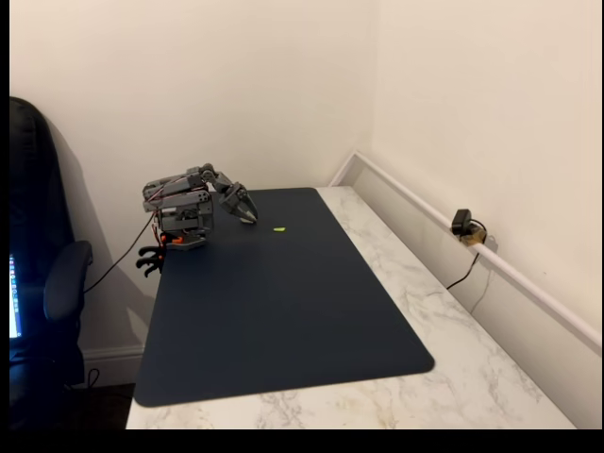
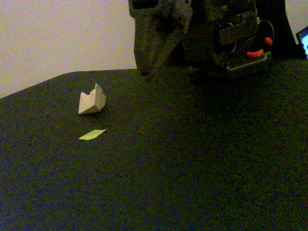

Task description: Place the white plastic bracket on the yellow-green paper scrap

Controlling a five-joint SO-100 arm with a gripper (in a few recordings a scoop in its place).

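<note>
In the low fixed view the nearest thing is bare blue mat [image 2: 192,183] filling the lower frame; I have nothing to work around there. Next, left of centre, lies the scrap [image 2: 92,134], flat on the mat, a bright sliver. Just beyond it, a little higher in the frame, sits the bracket [image 2: 91,100], resting on the mat on one face with a jagged edge up. The two are near but apart, a strip of mat showing between them, so the bracket is not yet on the scrap.

Farthest back, at the top centre of that view, hangs my gripper [image 2: 151,62], tips pointing down toward the mat, well to the right of the bracket and carrying nothing. The fingers read as one dark wedge, so I cannot tell whether they are parted or closed.

In the high fixed view the scrap [image 1: 279,229] sits in the upper middle of the frame on the mat [image 1: 283,311], with my gripper [image 1: 249,217] just left of it, the arm folded low over its base at the mat's far corner. I judge the pick comes first: the bracket is small and angular, so I should take it across its flat sides
</note>
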